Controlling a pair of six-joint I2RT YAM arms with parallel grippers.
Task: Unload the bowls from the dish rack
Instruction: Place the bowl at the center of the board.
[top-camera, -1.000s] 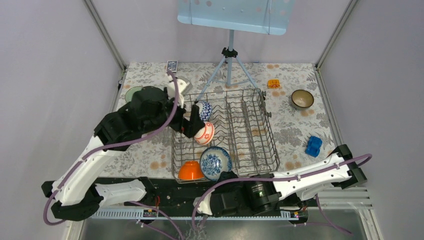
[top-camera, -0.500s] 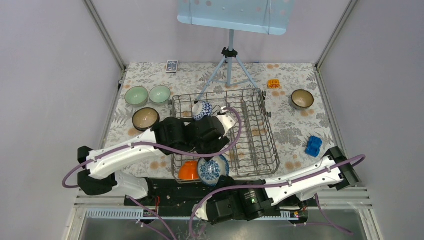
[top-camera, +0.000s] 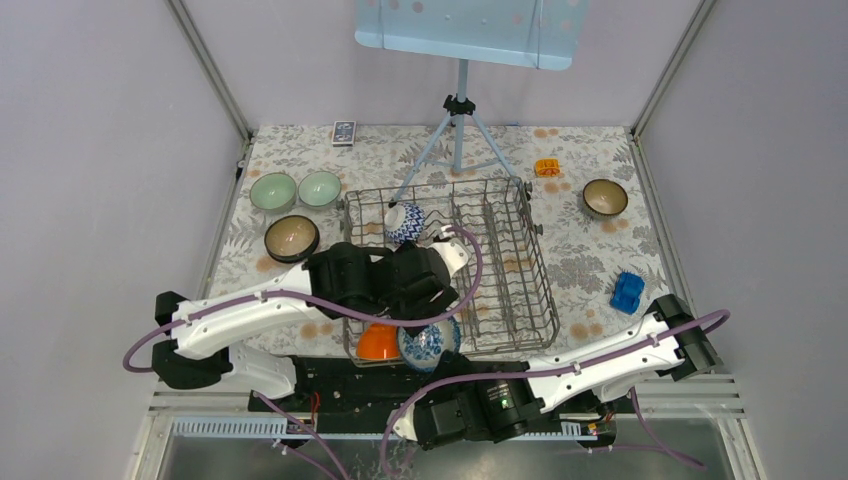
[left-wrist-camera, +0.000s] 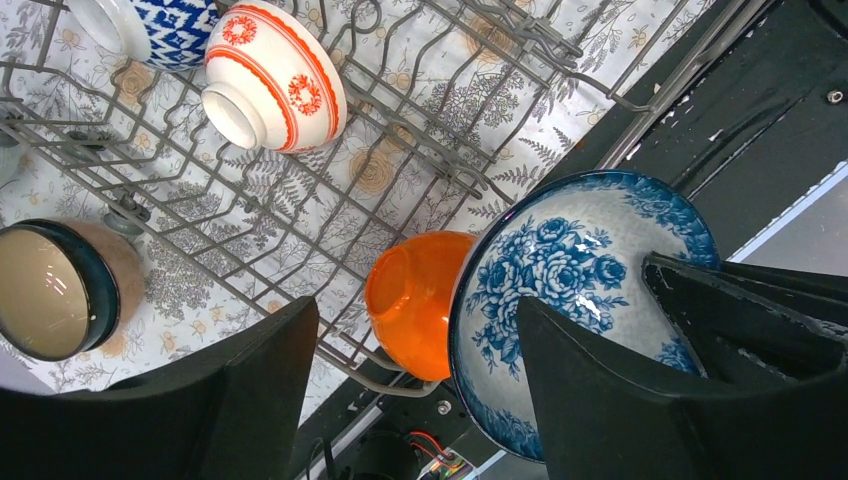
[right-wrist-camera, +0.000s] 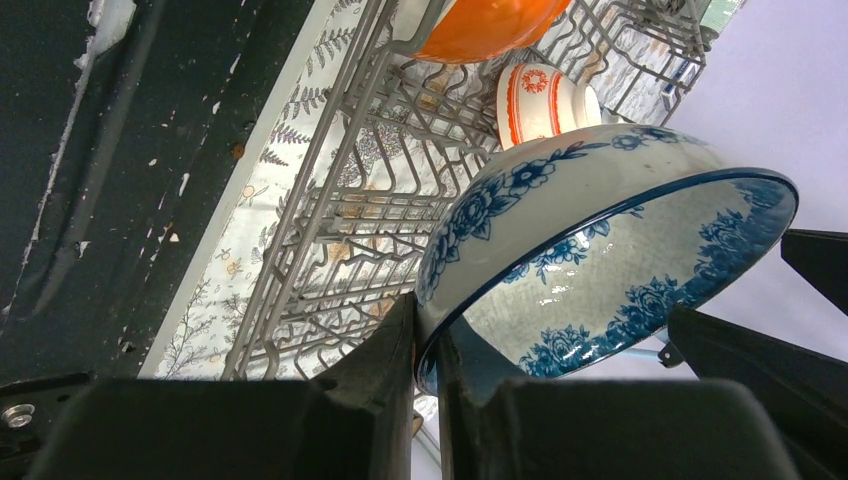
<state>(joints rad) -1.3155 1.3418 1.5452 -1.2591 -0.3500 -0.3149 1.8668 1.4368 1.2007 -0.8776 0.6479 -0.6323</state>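
The grey wire dish rack (top-camera: 512, 262) stands mid-table. My left gripper (top-camera: 407, 310) is open above its near left corner, and in the left wrist view (left-wrist-camera: 418, 322) its jaws straddle the orange bowl (left-wrist-camera: 420, 300). My right gripper (right-wrist-camera: 428, 352) is shut on the rim of the blue floral bowl (right-wrist-camera: 600, 250), held tilted at the rack's near edge (top-camera: 428, 340). A red-and-white bowl (left-wrist-camera: 275, 75) and a blue-and-white bowl (top-camera: 405, 222) sit in the rack. Two pale green bowls (top-camera: 272, 190) and a brown bowl (top-camera: 291, 237) are on the table to the left. Another brown bowl (top-camera: 605, 197) is at the right.
A blue-grey tripod stand (top-camera: 458, 130) rises behind the rack. A small orange object (top-camera: 546, 167) and a blue object (top-camera: 627, 292) lie right of the rack. A dark card (top-camera: 343, 132) lies at the far left. The black base rail (top-camera: 330, 372) runs just below the rack.
My left arm has swung from the rack's far left side to over its near left corner, uncovering the green bowls. The blue floral bowl has shifted toward the near edge in my right gripper.
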